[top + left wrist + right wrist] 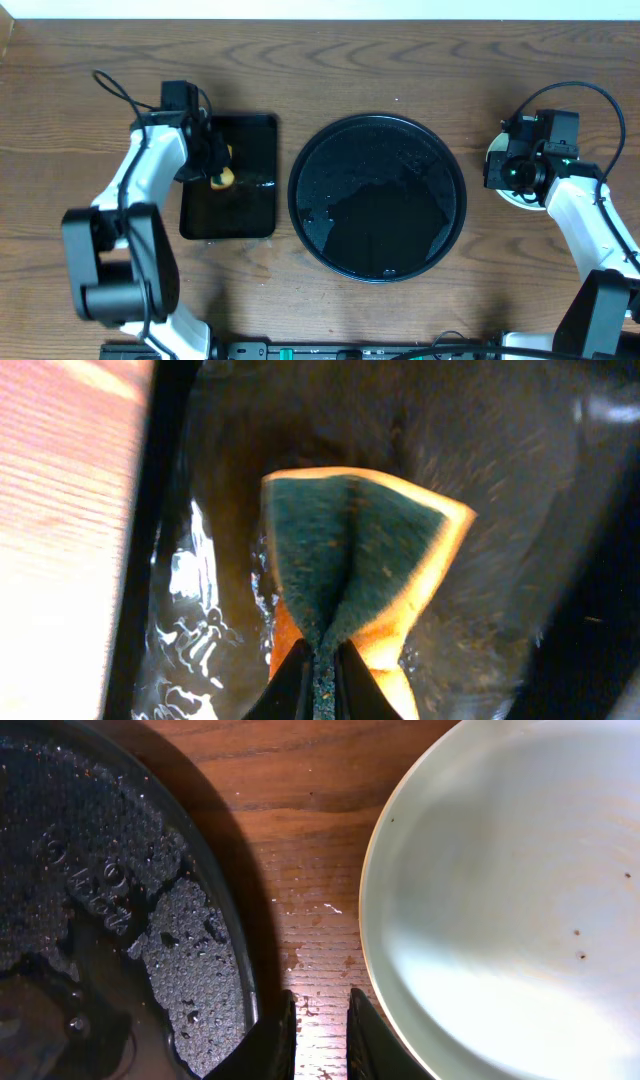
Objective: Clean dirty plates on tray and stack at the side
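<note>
Left gripper [320,660] is pinching the sponge [355,575], right gripper [318,1030] sitting nearly closed on nothing beside the light, wet-slick plate [510,890]; grab its rim.

The large round glossy black tray [378,196] lies flat mid-counter, wet with beaded droplets and bare of plates, while a pale mint-white round plastic plate [520,890] with few tiny brown specks rests just beside its right rim.
</note>
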Controlling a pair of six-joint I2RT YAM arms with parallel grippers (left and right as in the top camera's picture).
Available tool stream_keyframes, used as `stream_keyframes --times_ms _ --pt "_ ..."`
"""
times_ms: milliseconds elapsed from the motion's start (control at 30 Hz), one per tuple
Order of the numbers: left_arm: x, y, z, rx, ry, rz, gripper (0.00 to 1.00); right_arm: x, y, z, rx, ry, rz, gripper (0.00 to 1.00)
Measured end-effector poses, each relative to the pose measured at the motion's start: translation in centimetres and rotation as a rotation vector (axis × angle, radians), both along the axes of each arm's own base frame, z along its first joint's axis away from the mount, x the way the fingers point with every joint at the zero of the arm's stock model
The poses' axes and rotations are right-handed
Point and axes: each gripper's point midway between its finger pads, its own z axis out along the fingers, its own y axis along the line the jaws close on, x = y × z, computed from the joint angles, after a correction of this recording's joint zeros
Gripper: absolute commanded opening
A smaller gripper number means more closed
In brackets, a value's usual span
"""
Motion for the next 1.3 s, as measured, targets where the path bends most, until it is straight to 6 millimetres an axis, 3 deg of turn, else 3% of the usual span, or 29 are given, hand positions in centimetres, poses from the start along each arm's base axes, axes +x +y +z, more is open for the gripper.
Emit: stream_keyframes --times_ms 100,400,533,733,933,1100,1300 --pt "0.1 -0.5 1.2 0.009 -0.032 -0.007 0.08 0.0 0.0 0.0 0.000 0.000 0.000 0.16" --pt "-0.6 -2.0 1.0 0.014 -0.002 -0.047 0.08 0.0 0.0 0.0 0.000 0.000 0.000 0.16" --pt "-0.9 -1.7 0.7 0.033 0.008 -0.044 0.28 0.0 0.0 0.0 0.000 0.000 0.000 0.16" --pt "-1.1 -1.4 0.5 0.047 0.015 -0.036 0.36 0.0 0.0 0.0 0.000 0.000 0.000 0.17" --pt "-1.0 -1.4 0.5 0.048 0.013 -0.039 0.33 0.0 0.0 0.0 0.000 0.000 0.000 0.17" --pt "0.0 -1.4 0.7 0.052 -0.030 -0.055 0.11 0.0 0.0 0.0 0.000 0.000 0.000 0.18" --pt "1.2 -1.4 1.1 0.056 -0.083 -0.063 0.09 0.0 0.0 0.0 0.000 0.000 0.000 0.18"
